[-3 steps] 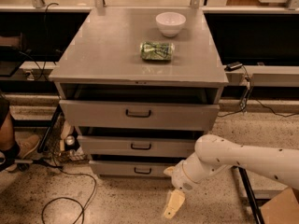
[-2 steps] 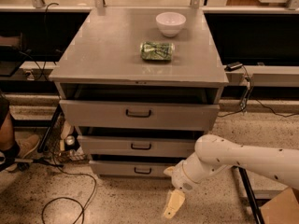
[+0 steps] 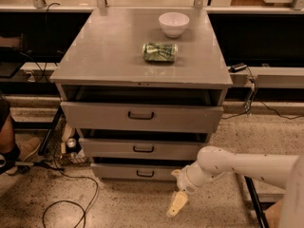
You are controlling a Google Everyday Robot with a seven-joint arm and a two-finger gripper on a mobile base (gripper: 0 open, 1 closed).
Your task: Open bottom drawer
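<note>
The gripper (image 3: 176,204) (fully open) is held right of the bottom drawer (image 3: 116,171), so its small handle (image 3: 145,174) could be missed.

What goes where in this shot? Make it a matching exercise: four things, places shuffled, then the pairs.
Things:
1. bowl
2. can
3. bottom drawer
4. gripper

Places:
A. lying on its side, middle of the cabinet top
B. low over the floor, in front of the cabinet's lower right
C. upright at the back of the cabinet top
D. lowest of three fronts, small dark handle

Pairs: 1-C, 2-A, 3-D, 4-B
</note>
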